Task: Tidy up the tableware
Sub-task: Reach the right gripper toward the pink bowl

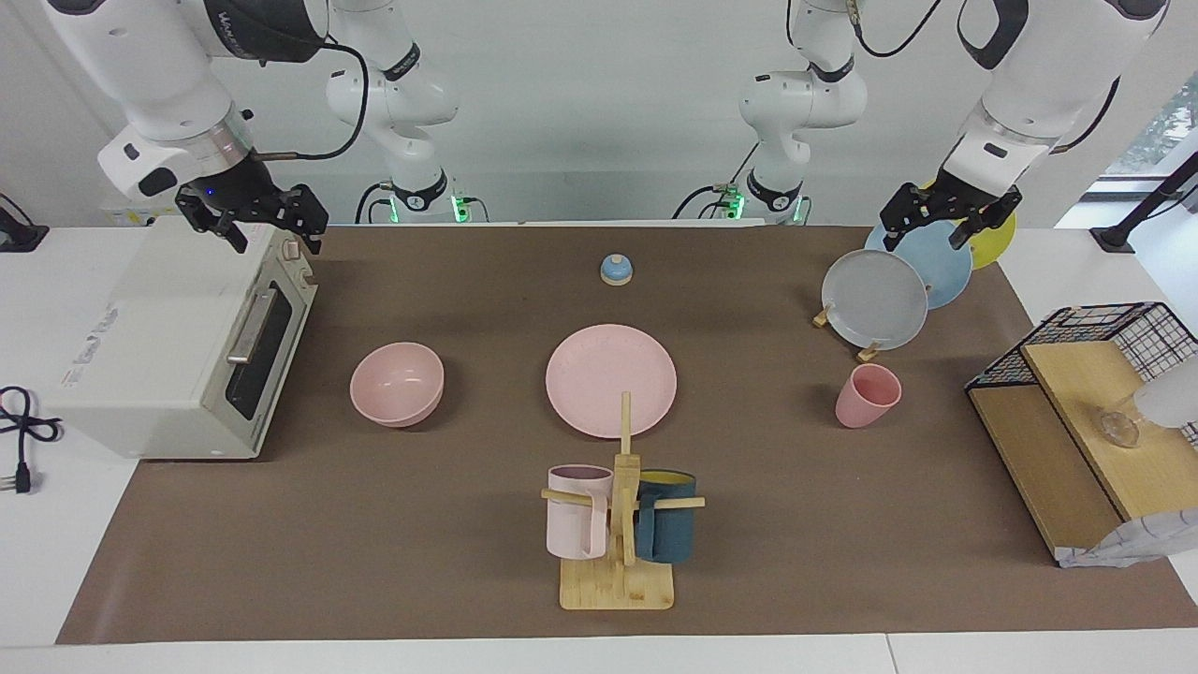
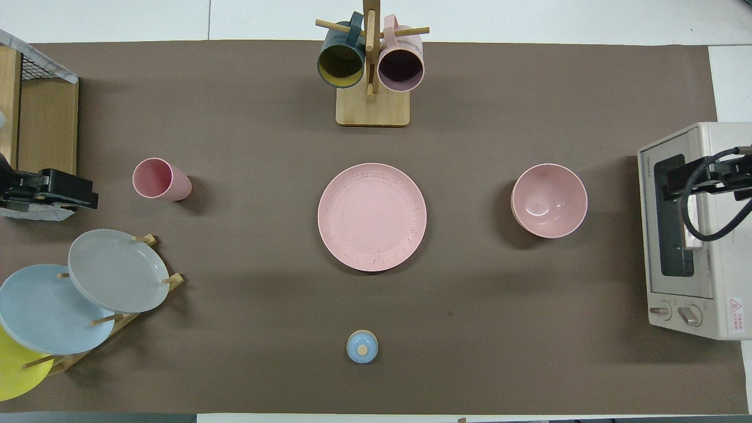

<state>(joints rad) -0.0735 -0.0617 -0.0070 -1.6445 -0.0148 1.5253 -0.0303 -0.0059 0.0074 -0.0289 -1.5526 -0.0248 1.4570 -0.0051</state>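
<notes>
The pink plate (image 1: 610, 379) lies flat at the middle of the brown mat (image 1: 468, 562); it also shows in the overhead view (image 2: 372, 217). The pink bowl (image 1: 397, 384) stands upright beside it toward the right arm's end, in front of the toaster oven. The pink tumbler cup (image 1: 868, 395) stands upright beside the plate toward the left arm's end. My right gripper (image 1: 273, 234) is open and empty, up over the toaster oven's top. My left gripper (image 1: 931, 229) is open and empty, up beside the rack of plates.
A white toaster oven (image 1: 178, 346) stands at the right arm's end. A plate rack holds grey (image 1: 875, 300), blue and yellow plates. A wooden mug tree (image 1: 618, 562) with two handled mugs stands farther from the robots than the plate. A small blue knob (image 1: 616, 270) and a wire shelf (image 1: 1076, 421) also stand here.
</notes>
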